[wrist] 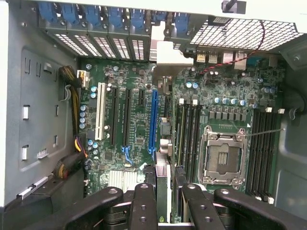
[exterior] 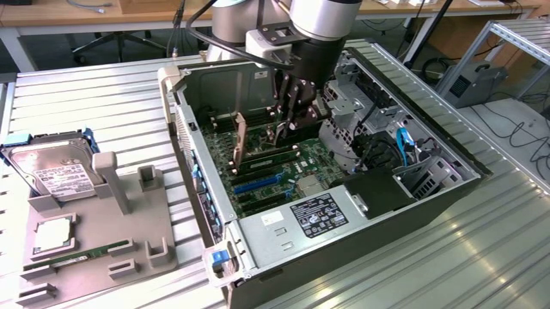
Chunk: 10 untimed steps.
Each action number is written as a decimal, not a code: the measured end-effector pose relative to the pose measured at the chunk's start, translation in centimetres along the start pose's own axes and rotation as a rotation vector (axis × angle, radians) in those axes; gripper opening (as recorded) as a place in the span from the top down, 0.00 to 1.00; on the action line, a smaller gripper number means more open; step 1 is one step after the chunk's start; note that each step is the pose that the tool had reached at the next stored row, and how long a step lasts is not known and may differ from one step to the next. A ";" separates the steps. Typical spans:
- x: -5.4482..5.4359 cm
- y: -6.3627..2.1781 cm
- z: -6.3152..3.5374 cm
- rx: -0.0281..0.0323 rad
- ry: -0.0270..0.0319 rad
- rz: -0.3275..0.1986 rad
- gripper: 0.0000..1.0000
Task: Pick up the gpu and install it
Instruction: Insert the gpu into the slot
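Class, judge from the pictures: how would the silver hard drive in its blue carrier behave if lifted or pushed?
The hard drive looks like a rigid metal box, so it is probably stiff and heavy for its size. Being flat-sided, it should slide rather than roll. Its smooth casing may be slippery; the blue carrier likely gives a better hold.

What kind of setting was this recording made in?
Most likely a robotics lab or assembly test bench. An open desktop computer case lies on a ribbed aluminium worktable, a grey fixture beside it holds loose parts such as a hard drive, and wooden desks with cables stand behind.
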State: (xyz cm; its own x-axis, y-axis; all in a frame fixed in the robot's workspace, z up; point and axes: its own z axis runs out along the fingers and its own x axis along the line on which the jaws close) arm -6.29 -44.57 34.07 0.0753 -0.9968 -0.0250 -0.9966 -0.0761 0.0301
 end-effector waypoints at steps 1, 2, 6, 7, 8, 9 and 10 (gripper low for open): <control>0.0 0.00 0.00 -0.0001 0.0001 -0.002 0.74; 0.0 0.00 0.01 -0.0001 0.0001 -0.004 0.74; 0.0 0.00 0.02 -0.0002 0.0003 -0.010 0.74; 0.0 0.00 0.02 -0.0003 0.0004 -0.011 0.74; 0.0 0.00 0.02 -0.0003 0.0004 -0.013 0.74; 0.0 0.00 0.02 -0.0004 0.0005 -0.014 0.74; 0.0 0.00 0.03 -0.0004 0.0005 -0.016 0.74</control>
State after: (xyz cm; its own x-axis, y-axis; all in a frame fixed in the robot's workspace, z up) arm -6.29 -44.57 34.04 0.0909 -0.9955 -0.0249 -0.9953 -0.0916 0.0301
